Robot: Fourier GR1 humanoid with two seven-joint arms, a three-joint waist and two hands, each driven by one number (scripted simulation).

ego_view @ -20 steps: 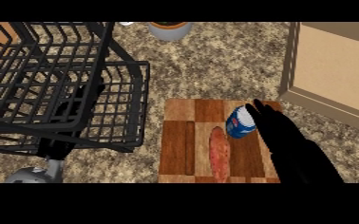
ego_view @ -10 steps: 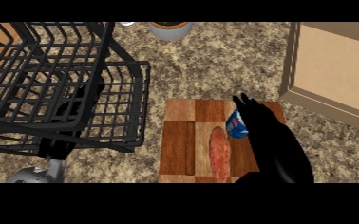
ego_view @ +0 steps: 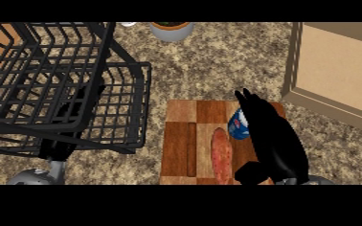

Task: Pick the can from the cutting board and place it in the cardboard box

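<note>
Head view. Wooden cutting board (ego_view: 189, 143), checkered light and dark brown, flat on speckled tan stone counter (ego_view: 212, 67), near centre.

Blue-and-white can (ego_view: 237, 124) on the board's far right part, rounded, its right side hidden behind the black right hand (ego_view: 274, 141). Fingers straight, pointing far, laid alongside the can, not curled round it; contact not discernible.

Reddish mottled sausage (ego_view: 222, 155) lengthwise left of the can. Black wire basket (ego_view: 71, 86) at left. Plain brown cardboard box (ego_view: 332, 67) at right, near the board's far corner. Grey pot (ego_view: 171, 30) at far edge.
</note>
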